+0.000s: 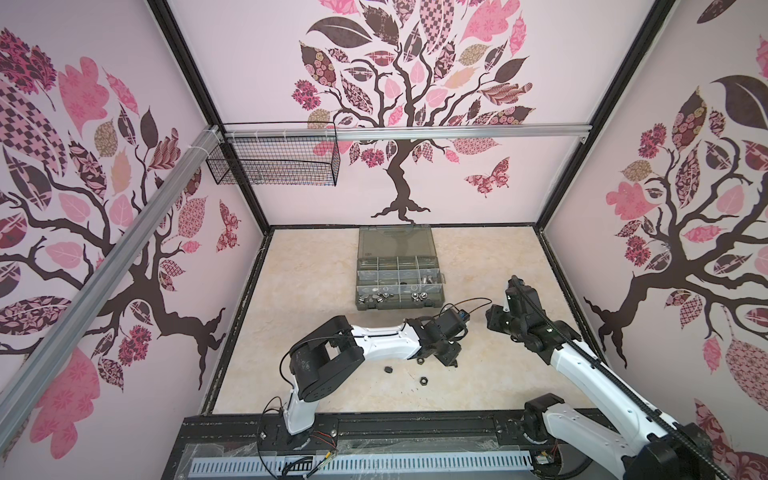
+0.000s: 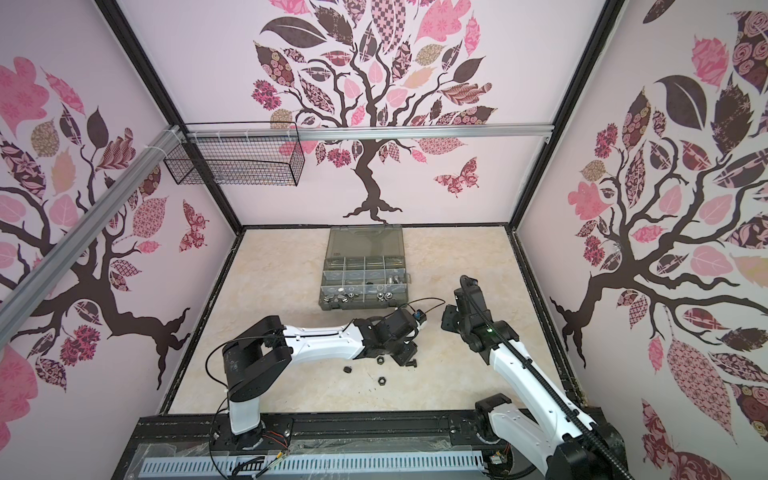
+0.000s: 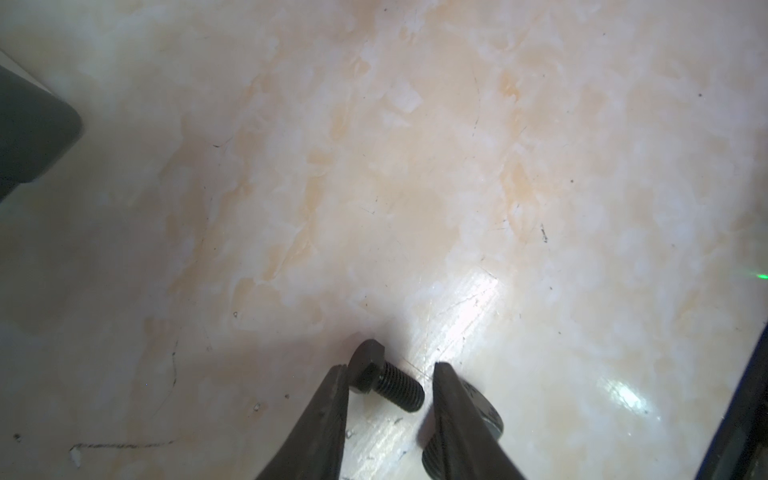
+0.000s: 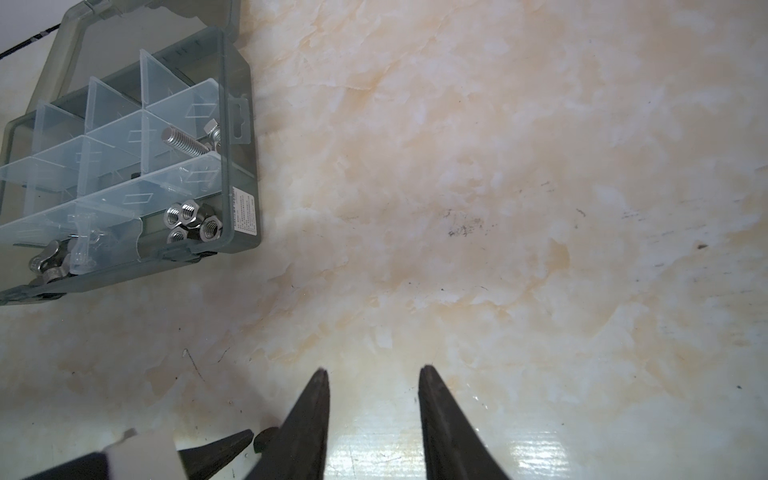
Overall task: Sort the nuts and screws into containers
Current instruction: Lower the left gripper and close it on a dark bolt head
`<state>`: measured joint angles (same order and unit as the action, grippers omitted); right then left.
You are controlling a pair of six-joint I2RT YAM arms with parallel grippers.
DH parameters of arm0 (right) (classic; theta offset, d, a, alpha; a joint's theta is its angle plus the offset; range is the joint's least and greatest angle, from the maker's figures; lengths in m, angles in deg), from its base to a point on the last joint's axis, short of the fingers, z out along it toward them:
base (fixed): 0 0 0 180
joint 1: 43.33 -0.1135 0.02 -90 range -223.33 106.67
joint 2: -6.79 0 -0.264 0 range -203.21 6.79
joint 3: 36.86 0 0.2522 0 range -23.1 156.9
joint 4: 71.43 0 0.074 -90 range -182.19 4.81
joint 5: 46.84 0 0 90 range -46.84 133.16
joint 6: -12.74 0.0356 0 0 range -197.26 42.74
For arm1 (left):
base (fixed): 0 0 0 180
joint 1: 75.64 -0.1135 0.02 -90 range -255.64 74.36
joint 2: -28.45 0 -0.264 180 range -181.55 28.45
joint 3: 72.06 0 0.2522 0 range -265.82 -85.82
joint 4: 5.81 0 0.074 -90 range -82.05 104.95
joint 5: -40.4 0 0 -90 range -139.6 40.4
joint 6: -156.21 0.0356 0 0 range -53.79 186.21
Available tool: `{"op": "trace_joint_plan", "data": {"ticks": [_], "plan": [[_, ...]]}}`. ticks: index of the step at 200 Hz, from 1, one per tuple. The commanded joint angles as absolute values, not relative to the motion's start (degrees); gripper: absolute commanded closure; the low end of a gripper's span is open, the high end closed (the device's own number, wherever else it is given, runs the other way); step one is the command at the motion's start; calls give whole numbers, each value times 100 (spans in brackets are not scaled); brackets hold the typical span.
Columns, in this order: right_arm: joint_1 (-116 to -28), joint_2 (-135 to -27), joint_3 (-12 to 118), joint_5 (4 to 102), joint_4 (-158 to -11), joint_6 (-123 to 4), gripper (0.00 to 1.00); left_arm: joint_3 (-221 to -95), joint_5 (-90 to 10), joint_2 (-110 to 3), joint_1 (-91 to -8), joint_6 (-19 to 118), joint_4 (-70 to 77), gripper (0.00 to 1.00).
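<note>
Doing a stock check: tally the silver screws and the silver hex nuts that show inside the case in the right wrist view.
Silver screws: 2
Silver hex nuts: 4
Total: 6, all inside the case

There's open floor on the worktop (image 1: pixel 299 299) along its left edge and in the back right corner. The open organiser case (image 1: pixel 399 306) blocks the middle back. Just in front of it the left arm (image 1: pixel 382 338) lies crosswise, and its cable (image 1: pixel 471 299) loops close to the case. The right arm (image 1: pixel 577 365) slants in from the front right corner. Loose black nuts (image 1: pixel 423 380) dot the front middle.
</note>
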<state>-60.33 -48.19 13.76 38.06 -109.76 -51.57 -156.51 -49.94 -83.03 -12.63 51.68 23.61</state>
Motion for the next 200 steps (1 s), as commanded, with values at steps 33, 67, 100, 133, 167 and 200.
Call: {"op": "trace_joint_plan", "data": {"ticks": [33,67,100,133,167,200], "plan": [[-5950,-4700,1465,3824,-11017,-5195,61,-15988,-5522,-8703,-1277,4908,2720,62],[-5933,-4723,1469,3832,-10997,-5211,61,-15887,-5795,-8627,-1278,4895,2952,61],[-5924,-4739,1456,3850,-10954,-5206,61,-15626,-5844,-8484,-1276,4957,2933,63],[-5915,-4766,1434,3860,-10935,-5195,62,-15670,-5736,-8595,-1272,5021,2902,78],[-5907,-4754,1447,3825,-10933,-5212,61,-15637,-5763,-8530,-1279,5053,2926,83],[-5906,-4748,1460,3841,-10944,-5212,61,-15554,-5778,-8215,-1381,5030,2903,86]]}}
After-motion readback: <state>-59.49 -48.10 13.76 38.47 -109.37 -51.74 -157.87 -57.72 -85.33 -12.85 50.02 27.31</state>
